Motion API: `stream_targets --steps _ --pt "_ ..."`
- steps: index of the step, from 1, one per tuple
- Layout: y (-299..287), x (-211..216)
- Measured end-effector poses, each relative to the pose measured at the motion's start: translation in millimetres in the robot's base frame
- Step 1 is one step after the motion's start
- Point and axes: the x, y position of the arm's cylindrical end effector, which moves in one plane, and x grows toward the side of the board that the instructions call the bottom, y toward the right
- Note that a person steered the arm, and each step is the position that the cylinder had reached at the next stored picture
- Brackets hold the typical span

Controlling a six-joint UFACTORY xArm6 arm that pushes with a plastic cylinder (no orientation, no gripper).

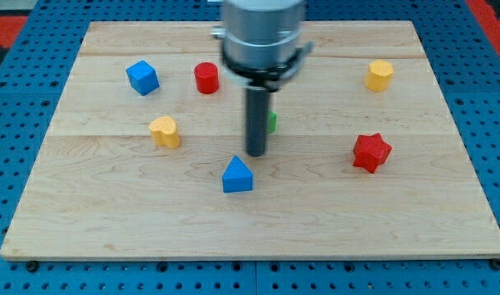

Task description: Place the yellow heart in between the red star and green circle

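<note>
The yellow heart (pixel 165 131) lies left of centre on the wooden board (pixel 111 221). The red star (pixel 371 152) lies at the right. A green block (pixel 272 123) shows only as a sliver behind the rod, so its shape cannot be made out. My tip (pixel 256 153) is near the board's centre, right in front of the green block, about 110 px right of the yellow heart and just above the blue triangle (pixel 237 175).
A blue cube (pixel 142 77) and a red cylinder (pixel 206 78) lie at the upper left. A yellow hexagonal block (pixel 379 74) lies at the upper right. The arm's grey body (pixel 262 37) hangs over the top centre.
</note>
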Motion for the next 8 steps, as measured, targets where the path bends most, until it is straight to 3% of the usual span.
stream_targets --steps 2,4,5,7,8 --pt "-120 -14" --pt "-62 -85" --pt "-40 -85" --pt "96 -142" --pt "150 -137"
